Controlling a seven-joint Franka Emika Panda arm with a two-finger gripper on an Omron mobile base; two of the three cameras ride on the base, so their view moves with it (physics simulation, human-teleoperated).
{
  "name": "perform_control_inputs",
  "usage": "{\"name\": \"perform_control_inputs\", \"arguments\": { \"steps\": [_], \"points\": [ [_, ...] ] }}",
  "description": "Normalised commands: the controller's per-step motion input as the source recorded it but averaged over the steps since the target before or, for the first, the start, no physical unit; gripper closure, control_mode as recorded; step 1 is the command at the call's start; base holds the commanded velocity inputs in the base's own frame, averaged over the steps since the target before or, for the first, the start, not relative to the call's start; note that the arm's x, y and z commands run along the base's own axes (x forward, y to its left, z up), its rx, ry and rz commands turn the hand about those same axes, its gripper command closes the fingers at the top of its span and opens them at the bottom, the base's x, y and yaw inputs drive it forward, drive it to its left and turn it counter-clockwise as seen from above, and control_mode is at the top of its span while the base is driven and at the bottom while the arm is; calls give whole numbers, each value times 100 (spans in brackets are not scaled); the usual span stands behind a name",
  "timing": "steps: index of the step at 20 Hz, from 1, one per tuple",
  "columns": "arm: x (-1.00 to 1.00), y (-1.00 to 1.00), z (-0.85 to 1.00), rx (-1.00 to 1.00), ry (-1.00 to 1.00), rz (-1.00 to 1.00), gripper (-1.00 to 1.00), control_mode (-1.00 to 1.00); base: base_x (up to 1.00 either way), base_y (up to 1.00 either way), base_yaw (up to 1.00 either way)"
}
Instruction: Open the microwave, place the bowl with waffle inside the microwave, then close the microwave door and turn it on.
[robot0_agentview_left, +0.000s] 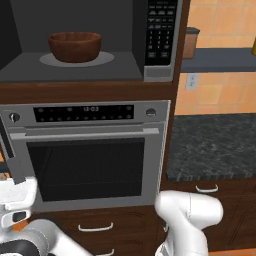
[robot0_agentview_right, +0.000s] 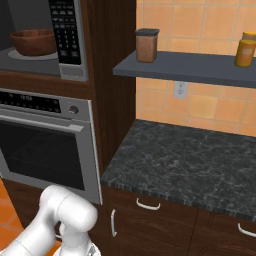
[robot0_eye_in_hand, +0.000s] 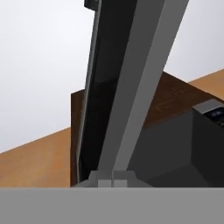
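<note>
The pincer (robot0_eye_in_hand: 113, 178) is pinched fully together with nothing between its tips, which sit right up against the thin edge of the microwave door (robot0_eye_in_hand: 127, 87). I take that as deliberate: closed fingers make a blunt stub for shoving a panel, and there is nothing here that needs gripping. In the hand view the door rises from the tips as a long slab, with black glass on one side and the silver-grey frame on the other.

From the left base view the same door (robot0_agentview_left: 12, 150) shows as a dark and grey strip hanging at the far left, swung wide open. It juts out from the cabinet face in front of the wall oven (robot0_agentview_left: 85, 165), which sits below it. The white hand sits just under the strip's lower end.

Beyond the door's hinge side, the microwave (robot0_agentview_left: 75, 72) stands open. The bowl with waffle (robot0_agentview_left: 75, 46) rests upright on the round turntable plate (robot0_agentview_left: 102, 59), roughly centred so it can turn freely. Its wall hides the waffle from here. So the bowl is well apart from the pincer, up and inward past the door, and it looks to be already where it belongs. The keypad panel (robot0_agentview_left: 161, 32) is on the far side of the cavity from the door. My guess is that the closing push comes next.
</note>
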Motion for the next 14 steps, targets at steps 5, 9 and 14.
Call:
{"name": "perform_control_inputs", "arguments": {
  "steps": [5,9,14],
  "points": [
    [10,46,11,-1,-1,0,100,-100,0,0,0],
    [9,26,45,1,-8,0,100,-100,0,0,0],
    [17,7,57,6,-9,0,100,-100,0,0,0]
  ]
}}
